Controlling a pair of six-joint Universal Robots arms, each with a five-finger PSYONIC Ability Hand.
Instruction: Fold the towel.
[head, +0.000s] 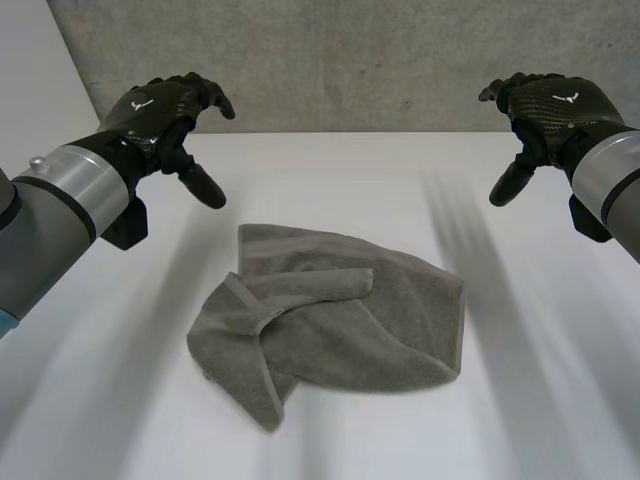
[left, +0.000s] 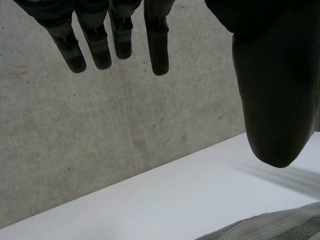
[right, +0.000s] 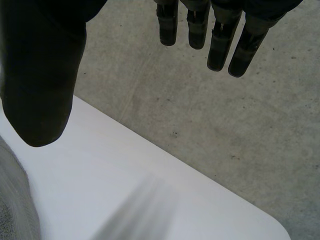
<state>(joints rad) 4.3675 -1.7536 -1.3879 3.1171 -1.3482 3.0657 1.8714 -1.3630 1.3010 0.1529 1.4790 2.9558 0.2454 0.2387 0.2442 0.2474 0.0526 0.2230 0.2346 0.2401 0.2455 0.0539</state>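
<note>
A grey towel (head: 340, 318) lies crumpled on the white table (head: 560, 400), with one flap folded over its middle and a corner pointing toward the front. My left hand (head: 165, 115) hovers high over the table's far left, open, fingers (left: 159, 45) relaxed and holding nothing. My right hand (head: 545, 105) hovers over the far right, also open and empty, fingers (right: 220, 45) straight. Both hands are well apart from the towel. An edge of the towel (left: 270, 227) shows below the left thumb, and another edge of the towel (right: 12, 200) shows under the right thumb.
A grey concrete wall (head: 350, 60) runs behind the table's far edge. Bare white tabletop surrounds the towel on all sides.
</note>
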